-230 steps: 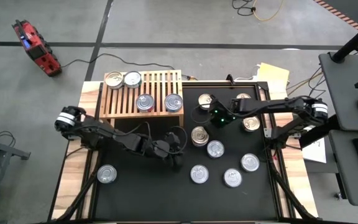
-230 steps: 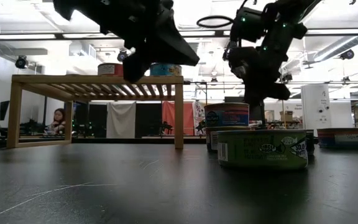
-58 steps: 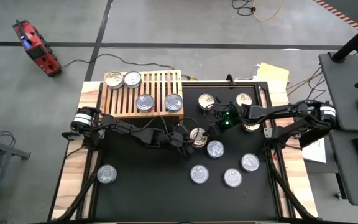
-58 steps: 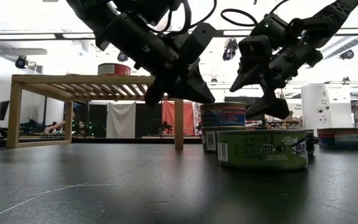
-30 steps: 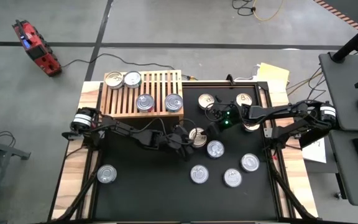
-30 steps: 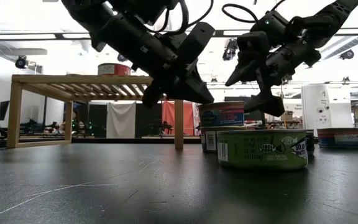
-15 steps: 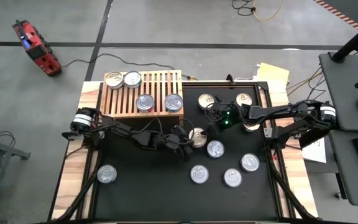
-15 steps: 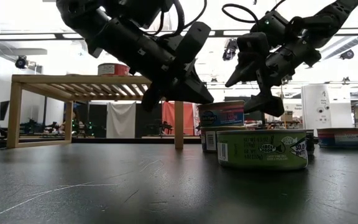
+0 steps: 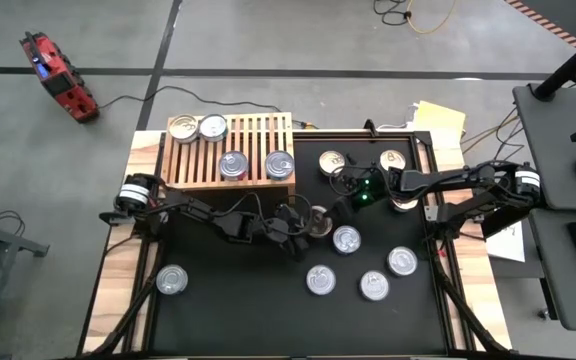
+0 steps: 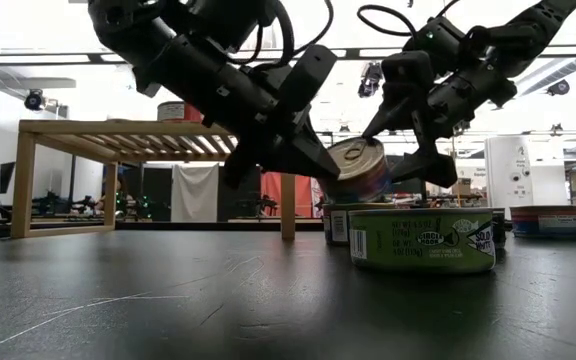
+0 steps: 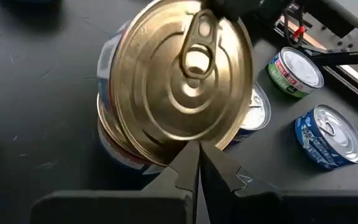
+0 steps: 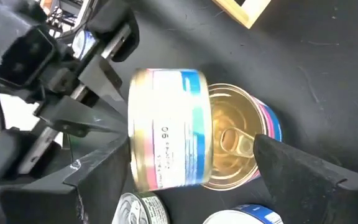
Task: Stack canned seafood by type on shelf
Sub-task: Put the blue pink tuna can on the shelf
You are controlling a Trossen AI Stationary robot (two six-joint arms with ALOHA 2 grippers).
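Gold-lidded tin (image 10: 356,170) tipped steeply, lid facing left gripper (image 10: 313,160), one edge resting on second gold-lidded tin (image 12: 241,146) beneath, near middle of black worktop (image 9: 228,300). Left gripper fingers (image 11: 194,165) pressed together, tips against tilted tin's lower rim. Right gripper (image 10: 408,125) spread wide, hovering just above and behind tilted tin, not touching. Wooden shelf (image 9: 230,150) at worktop's far left corner carries four tins.
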